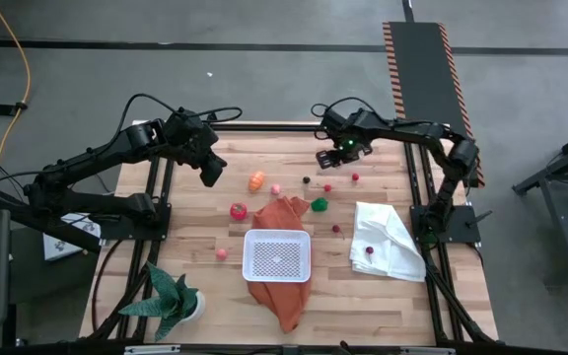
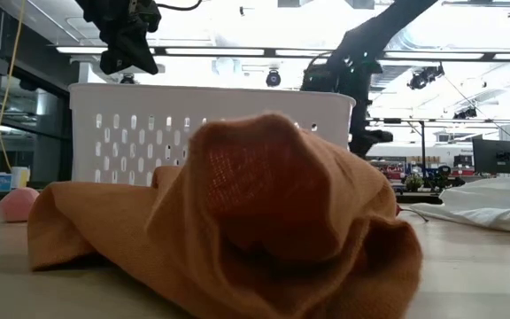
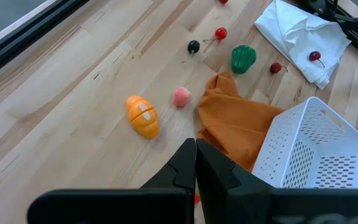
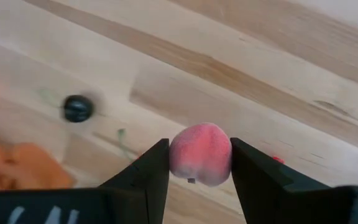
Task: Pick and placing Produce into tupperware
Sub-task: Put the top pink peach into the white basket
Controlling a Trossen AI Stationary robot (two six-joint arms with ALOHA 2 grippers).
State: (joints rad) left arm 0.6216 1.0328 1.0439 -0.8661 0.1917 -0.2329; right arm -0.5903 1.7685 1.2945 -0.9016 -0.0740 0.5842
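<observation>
The white tupperware sits on an orange cloth at mid-table. Produce lies scattered on the wood beyond it: an orange piece, a pink one, a dark one, a red one and a green one. My right gripper hangs over the far middle of the table, shut on a pink peach-like fruit. My left gripper is shut and empty, raised over the far left, short of the orange piece. My right gripper pinches the pink fruit by its two opposite sides between its two fingers. The fingers point almost straight down from above. The fruit is lifted clear of the wooden table, with its rounded top showing between the fingertips.
A white cloth with a red cherry on it lies at the right. A green spiky plant stands at the near left corner. A pink ball lies left of the tupperware. Bare wood shows along the far edge.
</observation>
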